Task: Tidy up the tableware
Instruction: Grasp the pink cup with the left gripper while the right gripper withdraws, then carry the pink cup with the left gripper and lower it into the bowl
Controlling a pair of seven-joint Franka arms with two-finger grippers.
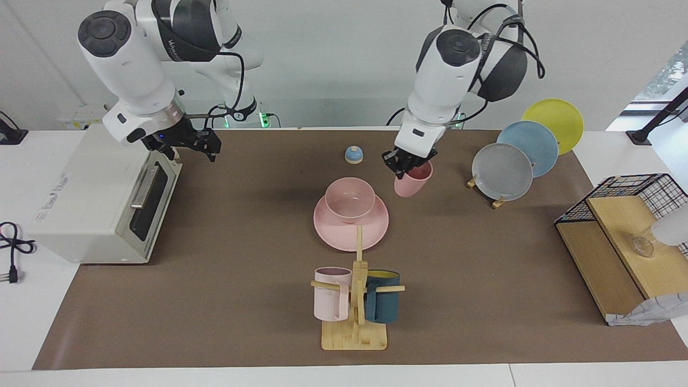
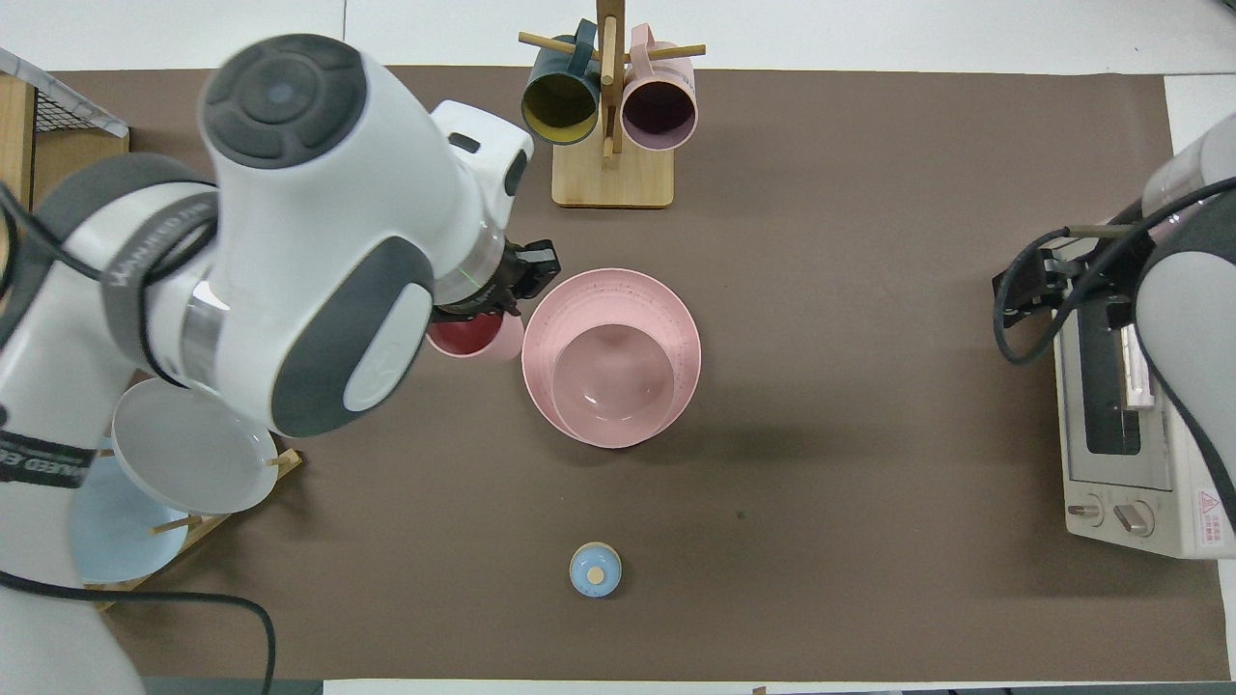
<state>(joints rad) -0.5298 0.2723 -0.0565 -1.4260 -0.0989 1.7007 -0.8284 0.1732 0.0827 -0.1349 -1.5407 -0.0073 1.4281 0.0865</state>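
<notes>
Hanging in the air over the brown mat, the small pink cup [image 1: 412, 180] is pinched at its rim by the left claw [image 1: 404, 163], whose fingertips are closed on the cup's wall. The cup tilts a little and sits above the mat just beside the pink plate [image 1: 376, 224], toward the left arm's end of the surface; in the overhead view the cup [image 2: 470, 337] shows its dark inside next to the plate's rim [image 2: 676, 307].

The pink bowl [image 1: 350, 201] stands upright on the plate, near the middle of the surface. A small blue bell [image 1: 353, 155] rests nearer to the robots than the bowl, well apart from it.

The right claw [image 1: 189, 144] is raised over the corner of the white toaster oven [image 1: 102, 193] at the right arm's end of the surface, its fingers spread wide and holding nothing.

Farther from the robots than the plate stands a wooden mug rack [image 1: 355, 328] carrying a pale pink mug [image 1: 329, 294] and a teal mug [image 1: 382, 304]. A grey plate [image 1: 502, 172], a blue plate [image 1: 532, 146] and a yellow plate [image 1: 554, 121] lean in a row on a wooden stand at the left arm's end, beside a black wire basket [image 1: 645, 188].
</notes>
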